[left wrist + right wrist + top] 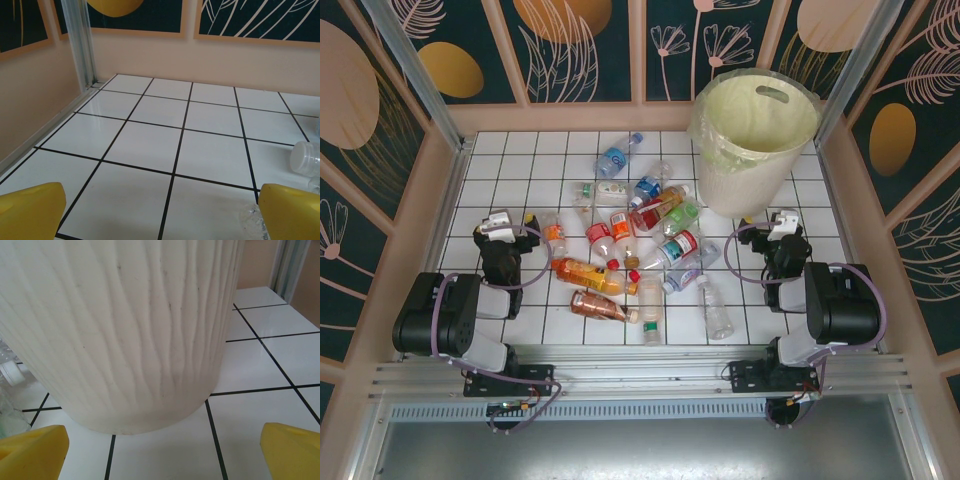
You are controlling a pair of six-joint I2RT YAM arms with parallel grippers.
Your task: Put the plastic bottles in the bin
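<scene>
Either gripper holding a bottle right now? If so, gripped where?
Nothing held. Left gripper and right gripper both open, empty; plastic bottles lie on the table.

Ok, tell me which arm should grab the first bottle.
Left, probably. The left gripper, open, sits right beside the nearest plastic bottles; the right gripper faces the bin wall, farther from the pile.

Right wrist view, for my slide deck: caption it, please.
Open right gripper facing the ribbed wall of the cream bin on the white tiled table.
</scene>
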